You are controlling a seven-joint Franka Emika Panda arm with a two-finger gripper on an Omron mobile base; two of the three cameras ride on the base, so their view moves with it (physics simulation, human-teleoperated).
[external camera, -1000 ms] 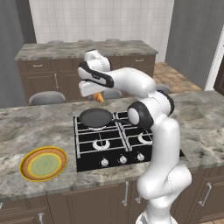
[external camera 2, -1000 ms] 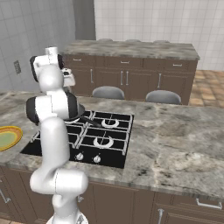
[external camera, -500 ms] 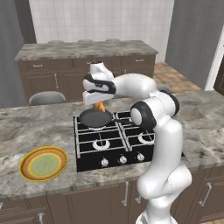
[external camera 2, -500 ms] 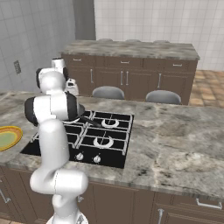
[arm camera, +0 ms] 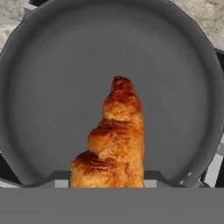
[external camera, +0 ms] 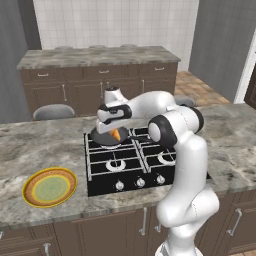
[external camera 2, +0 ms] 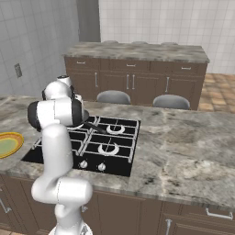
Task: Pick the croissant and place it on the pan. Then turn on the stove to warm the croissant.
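The golden croissant (external camera: 116,134) hangs pinched in my gripper (external camera: 114,131), which is shut on it just over the black pan (external camera: 102,139). The pan sits on the back left burner of the black stove (external camera: 150,167). In the hand view the croissant (arm camera: 116,140) points down at the middle of the pan's dark floor (arm camera: 52,87), close to it; I cannot tell whether it touches. My fingertips show on either side of the croissant. From the right base view my own arm covers the gripper, and the pan's thin handle (external camera 2: 95,126) sticks out over the stove (external camera 2: 120,149).
A yellow-rimmed, green-centred plate (external camera: 49,186) lies on the marble counter left of the stove. Silver knobs (external camera: 140,182) line the stove's near edge. Two grey stools (external camera 2: 113,97) stand behind the counter, with dark cabinets along the far wall.
The arm has come down and forward with the croissant, from well above the stove to just over the pan. The grip on the croissant is unchanged.
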